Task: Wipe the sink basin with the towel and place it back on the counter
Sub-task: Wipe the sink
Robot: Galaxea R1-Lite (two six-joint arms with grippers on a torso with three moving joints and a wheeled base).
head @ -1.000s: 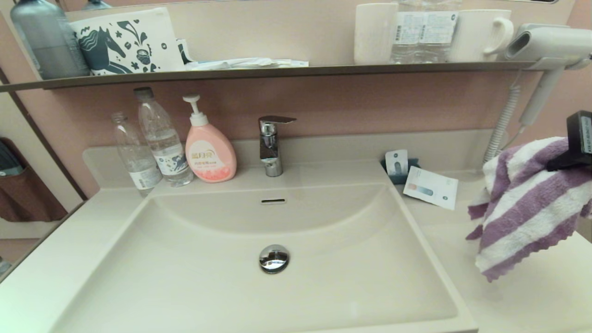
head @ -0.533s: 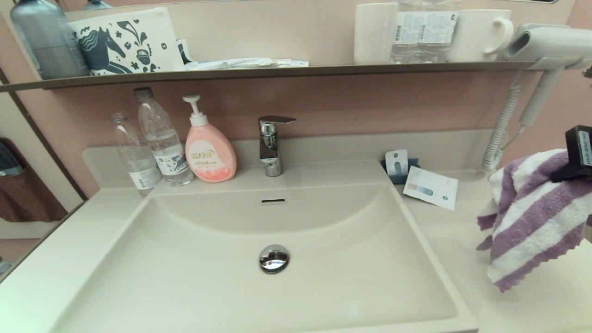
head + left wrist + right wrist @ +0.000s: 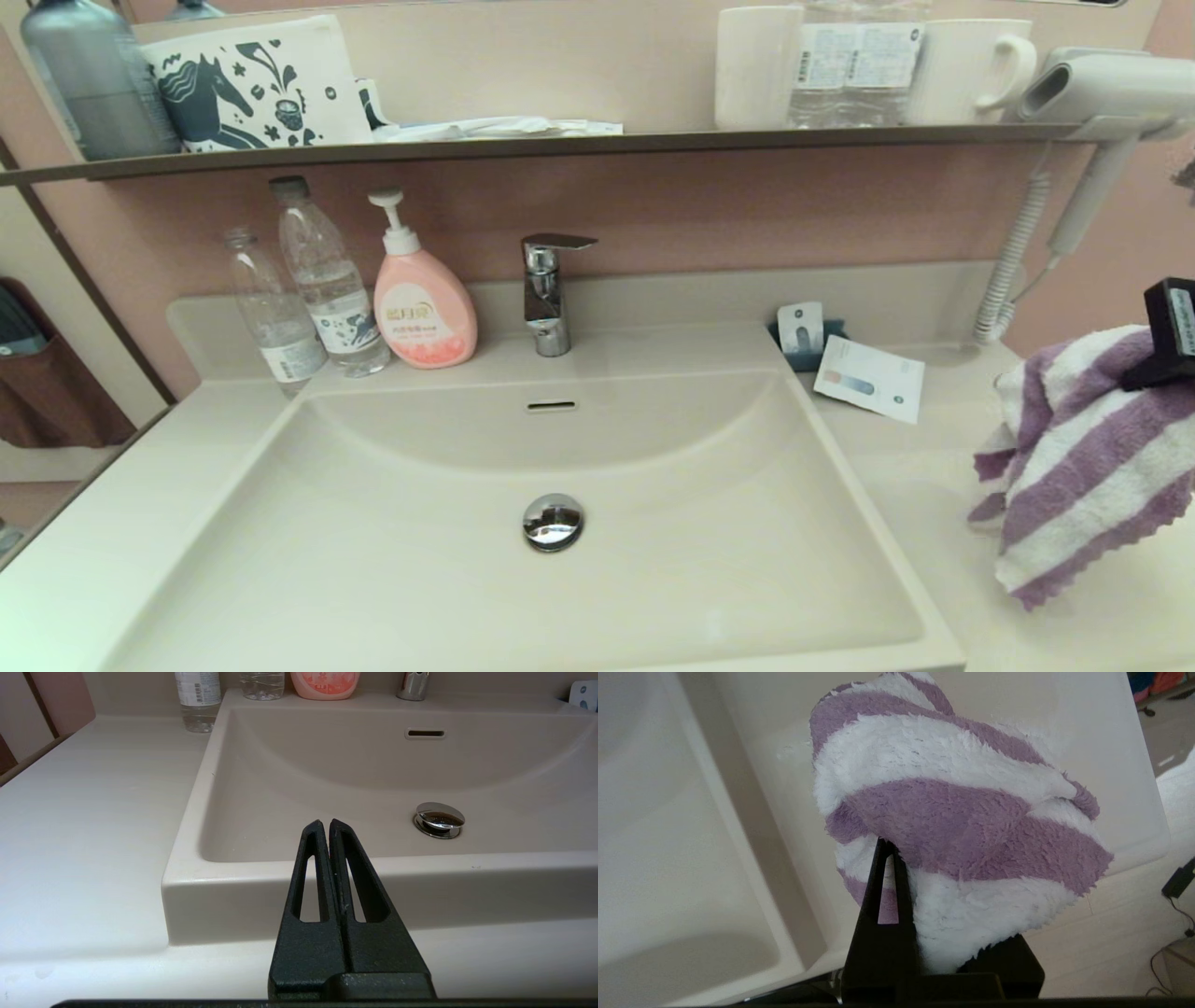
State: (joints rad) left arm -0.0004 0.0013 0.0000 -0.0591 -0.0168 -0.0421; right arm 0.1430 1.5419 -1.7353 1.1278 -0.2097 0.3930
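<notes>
The purple and white striped towel (image 3: 1083,457) hangs bunched at the far right, its lower edge close above the counter (image 3: 934,485). My right gripper (image 3: 1153,369) is shut on the towel (image 3: 952,826) near its top; one finger (image 3: 885,882) shows, the other is buried in cloth. The cream-white sink basin (image 3: 448,560) with its chrome drain plug (image 3: 553,521) and overflow slot (image 3: 552,406) lies to the left. My left gripper (image 3: 325,823) is shut with nothing in it, parked in front of the sink basin's front rim (image 3: 420,863), out of the head view.
Two water bottles (image 3: 322,280) and a pink soap pump (image 3: 422,303) stand behind the basin beside the tap (image 3: 548,289). A small card (image 3: 870,378) and a blue holder (image 3: 803,331) lie on the right counter. A hairdryer (image 3: 1102,93) hangs by the dark wall shelf (image 3: 560,145).
My right gripper has carried the towel further right and lower; its hanging end has dropped closer to the counter. The left arm has not moved.
</notes>
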